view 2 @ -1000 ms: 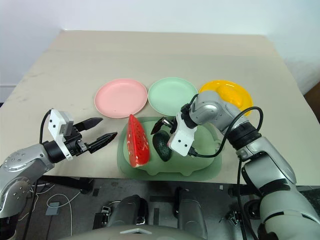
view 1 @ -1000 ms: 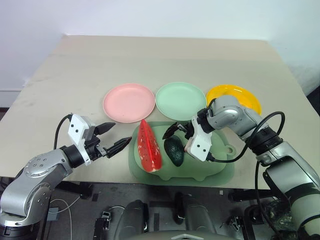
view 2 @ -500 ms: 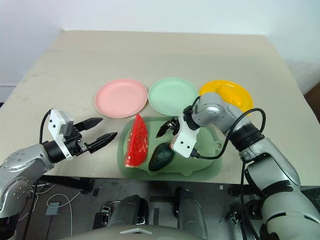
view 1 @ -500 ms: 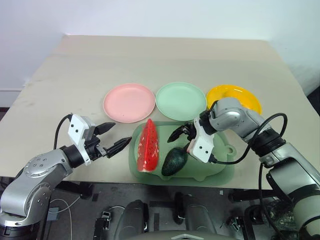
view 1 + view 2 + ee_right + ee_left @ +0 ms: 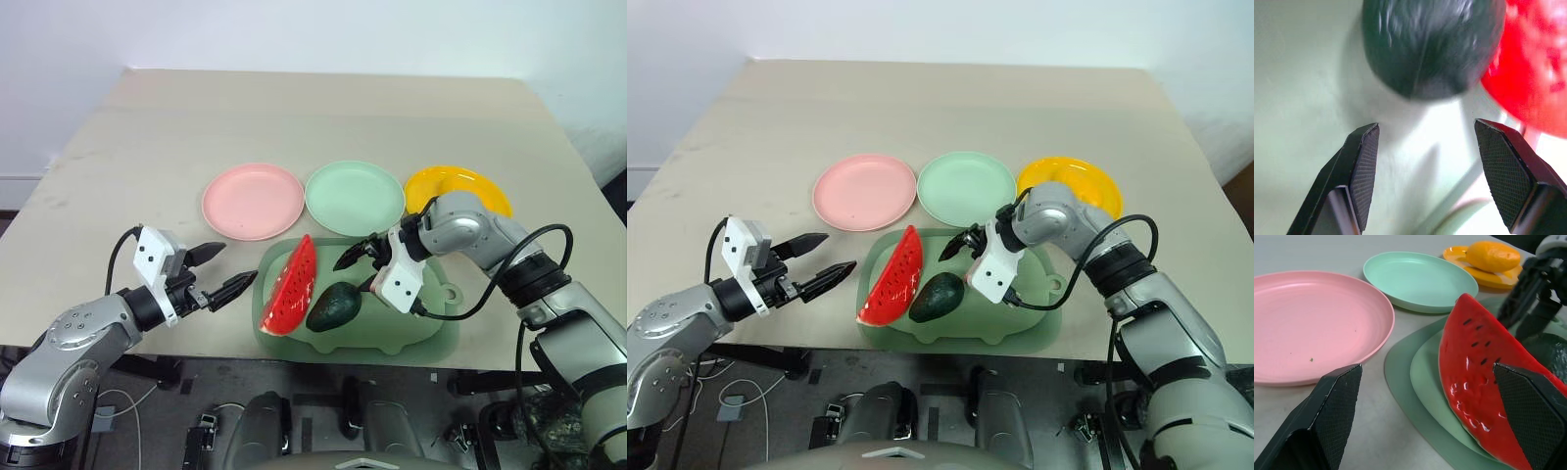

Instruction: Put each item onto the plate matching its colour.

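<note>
A red watermelon wedge [image 5: 291, 289] lies tilted on the pale green tray [image 5: 421, 328], its tip toward the plates. The dark green avocado [image 5: 334, 306] lies against its right side. My right gripper [image 5: 351, 277] hangs open just right of and above the avocado, touching neither item. Near the table's front edge, my left gripper [image 5: 238, 264] stands open and empty, left of the tray and pointing at the wedge. The pink plate [image 5: 253, 200] and the mint plate [image 5: 354, 197] are bare. A yellow fruit [image 5: 1493, 255] rests on the yellow plate [image 5: 470, 183].
The three plates stand in a row just behind the tray, in the middle of the beige table [image 5: 313, 117]. My right arm reaches over the tray's right half and the yellow plate's near rim. Open tabletop lies behind and left of the plates.
The avocado has rolled toward the tray's front left and the watermelon wedge has turned, its tip swinging right and its near end left. My right gripper has shifted slightly to the right and partly closed. The left arm stayed still.
</note>
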{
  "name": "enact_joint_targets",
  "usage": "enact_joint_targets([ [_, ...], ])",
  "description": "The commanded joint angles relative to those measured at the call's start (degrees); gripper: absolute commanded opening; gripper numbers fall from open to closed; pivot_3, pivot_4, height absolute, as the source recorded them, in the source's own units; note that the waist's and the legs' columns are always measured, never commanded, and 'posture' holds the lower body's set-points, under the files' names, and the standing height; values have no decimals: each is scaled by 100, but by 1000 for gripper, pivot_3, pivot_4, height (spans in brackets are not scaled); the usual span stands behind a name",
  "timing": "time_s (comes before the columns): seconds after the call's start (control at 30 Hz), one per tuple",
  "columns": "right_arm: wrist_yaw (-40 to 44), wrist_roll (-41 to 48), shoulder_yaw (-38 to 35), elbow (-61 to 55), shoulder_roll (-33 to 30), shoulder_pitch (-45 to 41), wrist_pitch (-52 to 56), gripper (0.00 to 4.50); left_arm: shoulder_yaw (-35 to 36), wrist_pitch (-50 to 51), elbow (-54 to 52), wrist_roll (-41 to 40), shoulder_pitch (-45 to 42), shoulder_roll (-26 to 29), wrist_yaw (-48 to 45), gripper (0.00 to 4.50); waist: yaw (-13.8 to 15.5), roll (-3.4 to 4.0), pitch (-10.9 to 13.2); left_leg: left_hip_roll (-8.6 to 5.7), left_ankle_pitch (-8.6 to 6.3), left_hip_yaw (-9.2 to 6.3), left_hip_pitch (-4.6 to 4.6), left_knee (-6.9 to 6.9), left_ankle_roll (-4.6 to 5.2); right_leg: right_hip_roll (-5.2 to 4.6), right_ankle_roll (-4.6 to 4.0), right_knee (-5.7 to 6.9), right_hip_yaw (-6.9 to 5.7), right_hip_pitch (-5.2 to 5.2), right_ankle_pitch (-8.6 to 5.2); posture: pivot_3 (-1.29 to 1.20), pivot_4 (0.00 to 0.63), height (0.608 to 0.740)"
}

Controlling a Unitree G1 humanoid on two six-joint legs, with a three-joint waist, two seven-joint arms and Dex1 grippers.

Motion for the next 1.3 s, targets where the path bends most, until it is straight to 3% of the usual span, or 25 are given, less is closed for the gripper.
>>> enact_joint_targets([
  [0.03, -97, -2, -265, 176, -177, -328, -41, 3245, 111, -84, -170, -30, -48, 54, -39, 4500, 2, 0, 0, 0, 0, 0, 0, 0, 0, 0, 0, 0, 0, 0, 0, 0, 150, 740],
  [0.13, 134, 205, -282, 251, -348, -419, -8, 3786, 104, -83, -152, -30, -65, 54, -44, 4500, 9, 0, 0, 0, 0, -1, -1, 0, 0, 0, 0, -1, 0, 0, 0, 0, 150, 740],
  [0.2, 467, 538, -303, 114, -489, -385, 264, 4417, 88, -85, -141, -23, -80, 52, -48, 4500, 8, 0, 0, 0, 0, -1, -1, 0, 0, 0, 0, -2, 0, 0, 0, 0, 150, 740],
  [0.53, 1661, 1608, -593, -182, -1293, -411, 726, 4464, 131, -71, -136, -44, -41, 86, -118, 4500, 20, 2, 1, 0, -5, -1, -1, 0, 9, 0, 1, -3, 0, 0, 1, 0, 150, 740],
  [0.63, 2175, 2847, -559, -1588, -1931, -178, 2075, 4464, 164, -49, -111, -59, -56, 126, -158, 4500, 30, 12, 7, 2, -6, -2, -4, -1, 10, 0, 1, -2, -1, -3, 1, 0, 150, 740],
  [0.77, 2214, 3779, -728, -3016, -2140, 194, 3467, 4464, 153, -42, -81, -58, -78, 150, -186, 4500, 27, 10, 6, 6, -13, -4, -5, -4, 22, 0, 0, -2, -5, -6, 1, 0, 150, 740],
  [1.0, 1762, 3916, -1053, -4361, -1928, 1072, 4851, 4464, 115, -29, -73, -54, -116, 134, -178, 4500, 54, 5, 3, 3, -18, -9, -9, 0, 31, -8, -2, -4, -7, -4, 0, 0, 150, 740],
  [1.3, 907, 3360, -947, -4433, -1004, 1181, 6055, 4464, 93, -4, -83, -65, -110, 125, -167, 4500, 43, 6, 4, 2, -17, -5, -9, 0, 29, -1, -1, -2, -7, -6, 1, 0, 150, 740],
])
